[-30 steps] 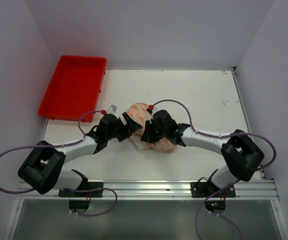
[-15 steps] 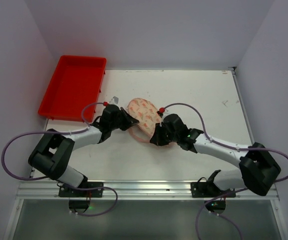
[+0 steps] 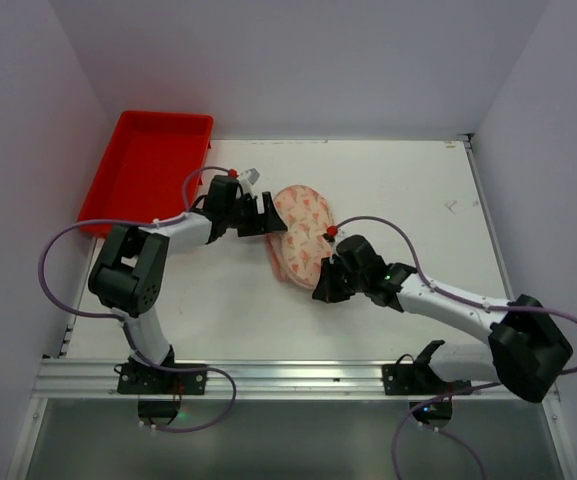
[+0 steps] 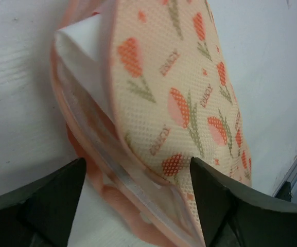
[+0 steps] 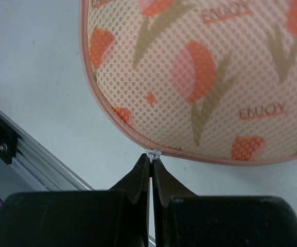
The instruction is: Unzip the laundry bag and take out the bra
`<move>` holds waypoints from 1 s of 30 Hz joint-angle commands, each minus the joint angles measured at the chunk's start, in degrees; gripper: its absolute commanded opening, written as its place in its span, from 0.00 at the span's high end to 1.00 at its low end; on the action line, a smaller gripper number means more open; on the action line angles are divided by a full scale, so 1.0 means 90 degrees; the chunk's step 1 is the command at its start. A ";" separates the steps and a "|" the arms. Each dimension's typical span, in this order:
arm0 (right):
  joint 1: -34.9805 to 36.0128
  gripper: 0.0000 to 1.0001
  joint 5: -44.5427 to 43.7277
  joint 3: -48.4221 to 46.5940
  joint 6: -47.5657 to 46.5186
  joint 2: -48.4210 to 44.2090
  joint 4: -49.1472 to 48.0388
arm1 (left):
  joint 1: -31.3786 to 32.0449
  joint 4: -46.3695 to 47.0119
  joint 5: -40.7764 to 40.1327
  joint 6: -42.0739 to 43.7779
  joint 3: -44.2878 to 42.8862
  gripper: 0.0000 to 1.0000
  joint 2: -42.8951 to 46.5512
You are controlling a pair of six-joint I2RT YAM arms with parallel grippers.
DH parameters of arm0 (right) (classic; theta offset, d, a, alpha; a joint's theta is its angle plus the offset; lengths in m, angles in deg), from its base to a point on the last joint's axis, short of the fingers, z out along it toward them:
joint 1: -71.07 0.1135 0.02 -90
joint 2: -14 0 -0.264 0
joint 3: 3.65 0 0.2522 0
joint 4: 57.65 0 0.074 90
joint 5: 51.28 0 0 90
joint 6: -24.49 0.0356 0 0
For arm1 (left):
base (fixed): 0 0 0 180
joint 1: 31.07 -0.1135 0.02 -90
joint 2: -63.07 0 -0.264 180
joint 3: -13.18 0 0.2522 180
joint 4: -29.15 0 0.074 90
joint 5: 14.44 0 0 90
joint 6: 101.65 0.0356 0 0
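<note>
**Zip part-way round, bra not out yet**

Finding the bag [image 3: 301, 232] in the middle of the desk [image 3: 408, 190], right of the tray [image 3: 148, 175], flat between both arms. Pinching the zip pull [image 5: 152, 153] with the right end effector [image 5: 151, 163] at the bag's near edge, pressed together hard on that small white tab with nothing else in the bite. At the left side, straddling the bag with the left end effector [image 4: 138, 175], spread wide on either side of the rim and gripping nothing, as far as can be seen.

Good news from the left wrist view: gaping along the seam there and showing pale lining under the printed top, so counting that stretch as unzipped. Less clear from the right wrist view: seeing pink edge both ways from the pull, with no telling which side lies parted.

Judging progress as under way but unfinished: opened along one side, probably with more track to run round the near lobe. No sign of the bra anywhere outside. Possibly that white fold inside the mouth, possibly just lining; impossible to say.

Left to do, by the look of it: finishing the zip, spreading the mouth, reaching in, lifting the bra out.
</note>
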 commanded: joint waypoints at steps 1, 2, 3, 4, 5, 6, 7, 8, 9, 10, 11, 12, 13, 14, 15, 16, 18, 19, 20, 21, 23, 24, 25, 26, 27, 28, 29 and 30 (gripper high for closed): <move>0.0413 1.00 0.0558 -0.0687 -0.0009 0.0713 -0.0482 | -0.0147 -0.0012 0.0169 0.0069 -0.0124 0.09 0.0321; 0.0588 1.00 0.0558 -0.1008 0.0030 0.1131 -0.0686 | -0.0147 0.0114 0.0081 -0.0157 0.0186 0.01 0.0488; 0.0658 1.00 0.0587 -0.1156 0.0079 0.1338 -0.0804 | -0.0147 0.0183 -0.0084 -0.0420 0.0392 0.00 0.0683; 0.0726 1.00 0.0626 -0.1302 0.0196 0.1524 -0.0902 | -0.0147 0.0232 -0.0173 -0.0877 0.0607 0.00 0.1130; 0.0775 1.00 0.0636 -0.1555 0.0245 0.1845 -0.1068 | -0.0147 0.0117 -0.0338 -0.1075 0.1025 0.00 0.1357; 0.0853 1.00 0.0646 -0.1664 0.0284 0.1983 -0.1127 | -0.0138 0.0106 -0.0678 -0.1261 0.1251 0.00 0.1639; 0.0883 1.00 0.0608 -0.1839 0.0372 0.2091 -0.1128 | -0.0138 0.0154 -0.0788 -0.1514 0.1756 0.00 0.2193; 0.0902 1.00 0.0607 -0.1899 0.0402 0.2247 -0.1379 | -0.0138 0.0145 -0.1060 -0.1584 0.2003 0.00 0.2469; 0.0903 1.00 0.0598 -0.1957 0.0431 0.2307 -0.1440 | -0.0138 0.0116 -0.1207 -0.1778 0.2208 0.00 0.3004; 0.0903 1.00 0.0578 -0.2045 0.0441 0.2355 -0.1479 | -0.0128 0.0154 -0.1267 -0.1896 0.2607 0.00 0.3261; 0.0903 1.00 0.0501 -0.2085 0.0431 0.2433 -0.1508 | -0.0099 0.0222 -0.1267 -0.1975 0.2775 0.00 0.3466; 0.0903 1.00 0.0480 -0.2114 0.0412 0.2463 -0.1528 | -0.0050 0.0252 -0.1287 -0.2082 0.2893 0.00 0.3768; 0.0912 1.00 0.0461 -0.2192 0.0383 0.2502 -0.1519 | 0.0018 0.0272 -0.1326 -0.2112 0.3020 0.00 0.3858; 0.0903 1.00 0.0451 -0.2212 0.0373 0.2541 -0.1509 | 0.0086 0.0291 -0.1345 -0.2112 0.3031 0.00 0.3897; 0.0903 1.00 0.0432 -0.2231 0.0373 0.2609 -0.1489 | 0.0203 0.0301 -0.1326 -0.2112 0.3021 0.01 0.3869; 0.0912 1.00 0.0431 -0.2241 0.0382 0.2620 -0.1489 | 0.0272 0.0350 -0.1326 -0.2141 0.2982 0.03 0.3820; 0.0912 1.00 0.0441 -0.2222 0.0411 0.2668 -0.1489 | 0.0526 0.0515 -0.1345 -0.2209 0.2953 0.09 0.3626; 0.0912 1.00 0.0441 -0.2193 0.0421 0.2649 -0.1489 | 0.0614 0.0564 -0.1375 -0.2229 0.2866 0.12 0.3528; 0.0912 1.00 0.0412 -0.2173 0.0431 0.2639 -0.1480 | 0.0798 0.0565 -0.1491 -0.2229 0.2816 0.16 0.3440; 0.0912 1.00 0.0383 -0.2144 0.0431 0.2581 -0.1470 | 0.0858 0.0565 -0.1531 -0.2249 0.2758 0.26 0.3265; 0.0912 1.00 0.0353 -0.2134 0.0421 0.2532 -0.1392 | 0.0927 0.0613 -0.1609 -0.2317 0.2757 0.45 0.3127; 0.0912 1.00 0.0305 -0.2124 0.0392 0.2493 -0.1343 | 0.0937 0.0633 -0.1638 -0.2327 0.2767 0.68 0.3068; 0.0912 1.00 0.0275 -0.2066 0.0382 0.2396 -0.1246 | 0.0937 0.0653 -0.1668 -0.2327 0.2777 0.80 0.3068; 0.0912 1.00 0.0256 -0.2007 0.0402 0.2318 -0.1197 | 0.0927 0.0633 -0.1745 -0.2317 0.2777 0.89 0.3087; 0.0903 1.00 0.0198 -0.1920 0.0402 0.2230 -0.1187 | 0.0917 0.0604 -0.1794 -0.2269 0.2757 1.00 0.3136; 0.0883 1.00 0.0120 -0.1735 0.0392 0.2016 -0.0954 | 0.0898 0.0478 -0.1814 -0.2220 0.2680 1.00 0.3165; 0.0864 1.00 0.0032 -0.1637 0.0344 0.1889 -0.0826 | 0.0840 0.0409 -0.1785 -0.2104 0.2631 1.00 0.3194; 0.0825 1.00 -0.0056 -0.1404 0.0276 0.1762 -0.0690 | 0.0791 0.0351 -0.1679 -0.2064 0.2572 1.00 0.3253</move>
